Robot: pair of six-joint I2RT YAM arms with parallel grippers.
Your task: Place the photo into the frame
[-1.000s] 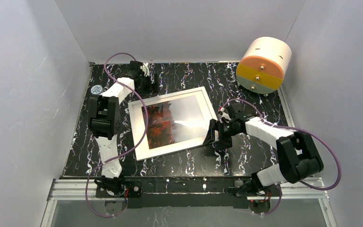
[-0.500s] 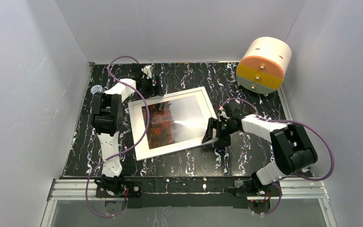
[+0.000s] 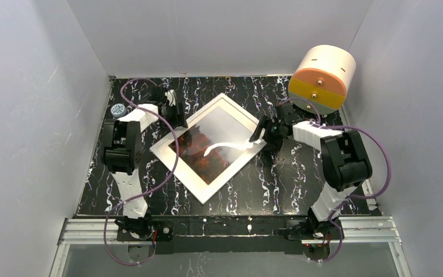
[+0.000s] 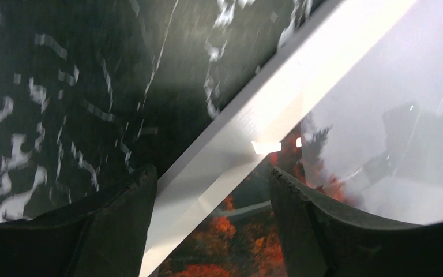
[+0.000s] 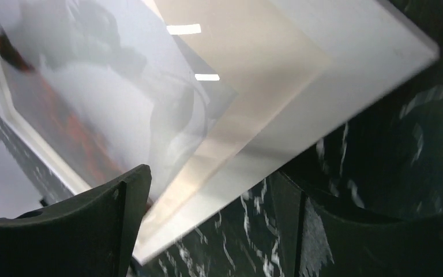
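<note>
The left gripper is seen spread wide astride the 10 o'clock rim of the frame, the right gripper wider still astride its 3 o'clock corner, the photo half lost under glare, the long axis laid mid-table from 8 to 2 o'clock.

arms: white links, black joints | cables: purple

Drum far R, marble table
</note>
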